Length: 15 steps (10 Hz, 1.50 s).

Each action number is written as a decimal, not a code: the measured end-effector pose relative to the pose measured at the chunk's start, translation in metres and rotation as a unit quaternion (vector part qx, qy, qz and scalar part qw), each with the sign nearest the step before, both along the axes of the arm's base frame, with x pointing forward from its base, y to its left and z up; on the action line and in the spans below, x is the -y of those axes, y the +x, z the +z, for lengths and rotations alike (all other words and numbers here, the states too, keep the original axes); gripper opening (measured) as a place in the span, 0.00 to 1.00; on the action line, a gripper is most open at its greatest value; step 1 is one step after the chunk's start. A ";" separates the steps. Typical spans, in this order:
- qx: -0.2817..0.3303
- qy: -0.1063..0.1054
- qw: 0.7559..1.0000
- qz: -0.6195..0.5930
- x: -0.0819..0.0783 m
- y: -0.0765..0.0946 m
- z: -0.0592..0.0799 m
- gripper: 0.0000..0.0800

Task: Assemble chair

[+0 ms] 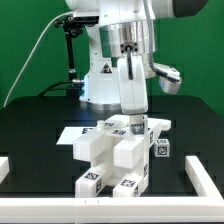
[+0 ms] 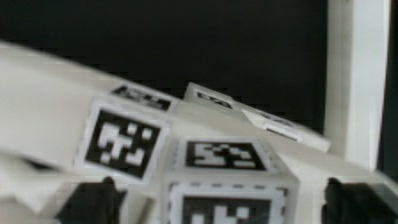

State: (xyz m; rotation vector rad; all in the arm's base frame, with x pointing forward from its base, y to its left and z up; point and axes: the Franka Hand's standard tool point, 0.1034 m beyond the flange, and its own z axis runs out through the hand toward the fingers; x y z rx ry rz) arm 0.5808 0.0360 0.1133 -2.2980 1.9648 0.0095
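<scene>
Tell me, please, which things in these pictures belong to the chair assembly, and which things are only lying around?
Belonging to the job:
- the chair parts, white tagged blocks stacked together
- the gripper, down at the top of the stack
- a small tagged piece beside the stack

Only lying around:
- the marker board behind the stack
- the white border frame
- the black table

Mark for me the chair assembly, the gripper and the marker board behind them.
chair assembly (image 1: 110, 160), exterior view, front face of a white block.
gripper (image 1: 136, 120), exterior view, between the fingertips at the assembly's top.
marker board (image 1: 72, 131), exterior view, bare flat part on the exterior view's left.
</scene>
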 end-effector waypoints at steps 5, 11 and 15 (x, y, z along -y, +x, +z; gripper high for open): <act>0.020 -0.032 0.956 0.292 -0.010 0.005 0.003 0.81; 0.033 -0.065 0.860 0.504 -0.002 0.005 -0.004 0.45; 0.028 -0.059 0.907 0.416 -0.003 0.005 -0.004 0.35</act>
